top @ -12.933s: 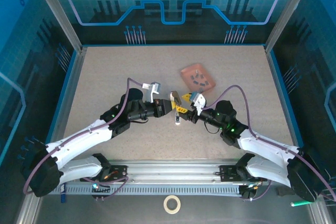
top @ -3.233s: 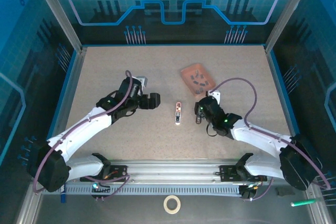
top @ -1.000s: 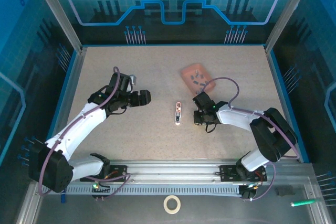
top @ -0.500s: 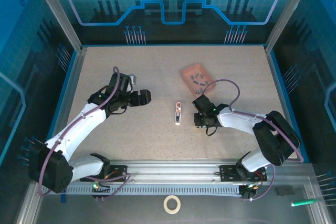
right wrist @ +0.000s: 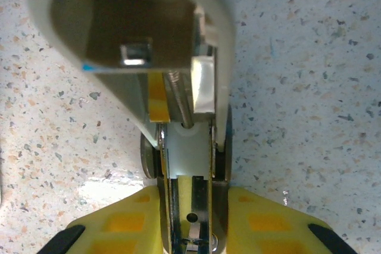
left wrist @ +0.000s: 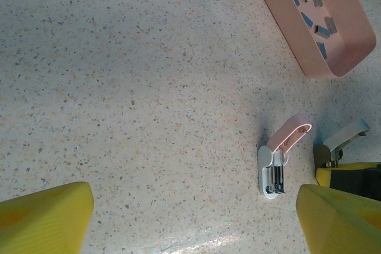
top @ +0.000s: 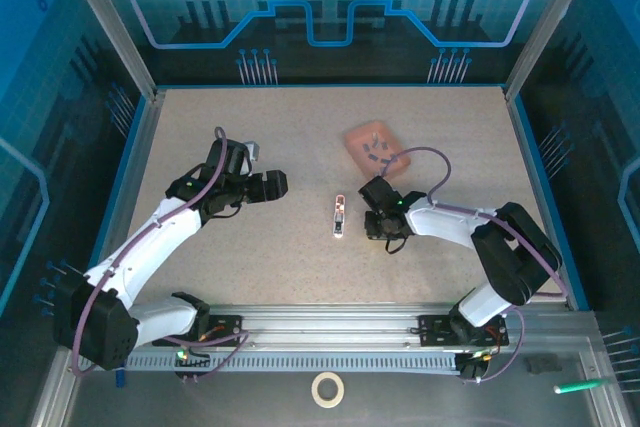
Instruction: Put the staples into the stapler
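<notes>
- While the stapler lies lid-up at mid-frame of the top view, its channel is exposed for loading. It rests on the table, and neither gripper touches it.
- Loose staples lie in the tray, upper right of the left wrist view, well apart from the stapler. Whether the channel already holds a strip cannot be told.
- State, left gripper: jaws wide apart, nothing between them. It sits left of the stapler in the top view.
- State, right gripper: pads clamped on the narrow metal tail of a second body at the centre of the right wrist view. That body is white, lid raised, stapler-like.
- The left wrist view places the right gripper just right of the stapler, with a gap. The second body is a separate stapler.
- Step in hand, as judged: set the second stapler down on the table.
- When loading, take the strip by its long sides, align it with the channel before lowering, and seat it without pushing the base sideways.
- Risk: a tilted strip jams on the channel wall.
</notes>
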Action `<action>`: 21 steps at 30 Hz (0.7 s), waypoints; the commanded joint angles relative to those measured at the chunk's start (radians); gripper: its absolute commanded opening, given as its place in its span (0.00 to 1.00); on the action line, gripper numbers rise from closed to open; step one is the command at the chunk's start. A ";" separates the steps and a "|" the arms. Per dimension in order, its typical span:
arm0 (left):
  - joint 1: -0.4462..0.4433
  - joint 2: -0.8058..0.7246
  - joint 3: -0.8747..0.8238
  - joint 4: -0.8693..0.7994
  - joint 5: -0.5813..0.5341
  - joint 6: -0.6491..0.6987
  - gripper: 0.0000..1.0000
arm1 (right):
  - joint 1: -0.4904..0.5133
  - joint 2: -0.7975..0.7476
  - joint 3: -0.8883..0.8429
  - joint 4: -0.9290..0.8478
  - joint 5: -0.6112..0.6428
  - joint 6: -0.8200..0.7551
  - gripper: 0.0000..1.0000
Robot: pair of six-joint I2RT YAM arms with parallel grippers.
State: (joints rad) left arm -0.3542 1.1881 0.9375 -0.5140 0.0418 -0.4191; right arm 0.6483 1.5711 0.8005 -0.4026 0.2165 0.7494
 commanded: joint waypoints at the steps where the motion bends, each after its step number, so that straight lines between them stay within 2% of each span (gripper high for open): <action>1: 0.006 -0.023 -0.003 0.003 0.011 0.008 0.89 | 0.023 0.022 0.028 0.070 -0.016 0.030 0.26; 13: 0.006 -0.024 -0.006 0.008 0.021 -0.003 0.89 | 0.026 0.009 0.038 0.051 0.006 0.032 0.27; 21: 0.006 -0.033 -0.008 0.005 0.017 -0.001 0.90 | 0.027 0.036 0.057 0.037 -0.017 0.051 0.32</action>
State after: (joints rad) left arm -0.3542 1.1839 0.9375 -0.5140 0.0425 -0.4198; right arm 0.6628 1.5974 0.8284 -0.3576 0.2089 0.7750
